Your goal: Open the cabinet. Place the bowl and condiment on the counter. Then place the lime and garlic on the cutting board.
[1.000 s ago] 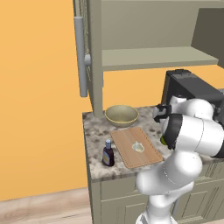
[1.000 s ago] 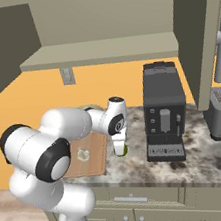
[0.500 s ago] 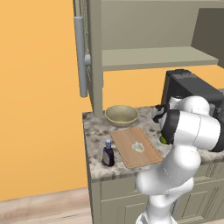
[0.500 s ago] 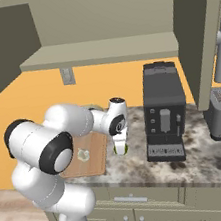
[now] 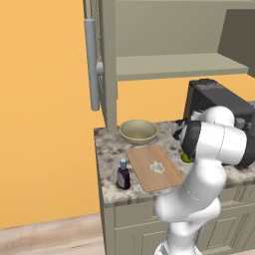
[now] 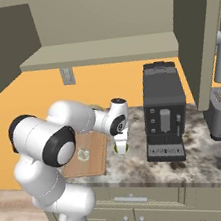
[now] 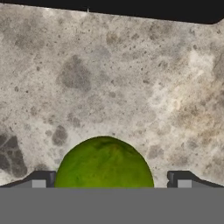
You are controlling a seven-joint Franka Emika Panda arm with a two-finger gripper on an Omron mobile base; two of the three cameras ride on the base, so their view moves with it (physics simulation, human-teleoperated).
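The cabinet (image 5: 169, 45) is seen standing open, its door swung aside and its shelf bare, so the opening step is judged done. On the counter (image 5: 107, 149) beneath it the bowl (image 5: 138, 131) is set upright near the wall, and the condiment (image 5: 122, 175) is stood near the front edge, just beside the cutting board (image 5: 154, 167); both placements appear finished. The garlic (image 5: 157, 167) is already laid on the board. What is left, by this reading, is the lime (image 7: 104, 162): it is found on the stone between the board and the coffee machine (image 6: 163, 111), with the gripper (image 7: 111, 181) lowered over it, jaws spread wide to either side and not yet closed on it. A grasp and a short carry to the board are thought to remain.
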